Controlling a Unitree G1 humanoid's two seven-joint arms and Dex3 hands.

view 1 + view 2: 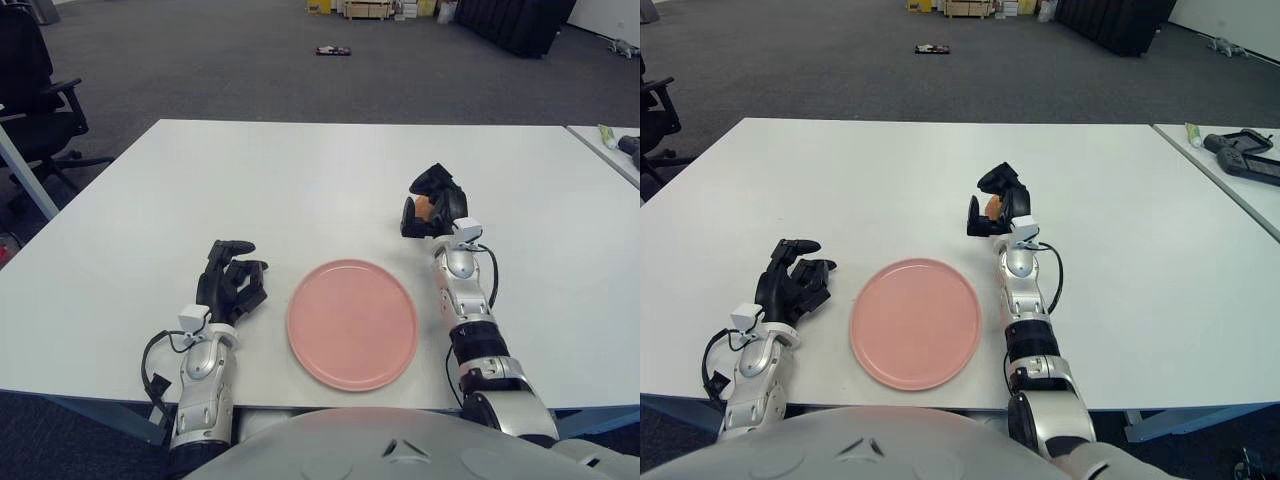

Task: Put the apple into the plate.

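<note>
You are at the grasp step: your right hand (pixel 430 205) has its dark fingers empty above the apple (pixel 426 206), at about one o'clock from the pink plate (pixel 352 323). Next, open that hand and lower it to grasp the apple. Your left hand (pixel 232 283), fingers loosely bent and empty, shows at the plate's nine o'clock.
</note>
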